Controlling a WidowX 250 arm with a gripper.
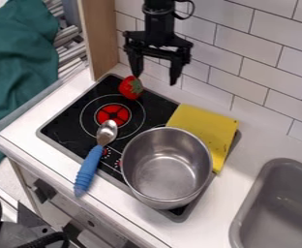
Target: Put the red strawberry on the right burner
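Observation:
The black gripper (pixel 156 78) hangs from the top of the view in front of the tiled wall, open, with nothing between its fingers. Its left fingertip appears just above the red strawberry (pixel 129 89), which lies at the back of the black stove top (pixel 69 125), green leaves toward the right. Whether the two touch, I cannot tell. A metal pot (pixel 166 169) stands over the right part of the stove and hides most of the right burner; a yellow cloth (pixel 208 128) lies behind the pot, partly under it.
A spoon with a blue handle (pixel 89 169) lies across the stove's front edge, its bowl by the red-centred left burner (pixel 104 116). The grey sink (pixel 279 208) is at the lower right. A wooden post (pixel 98 36) rises behind the stove, left of the gripper.

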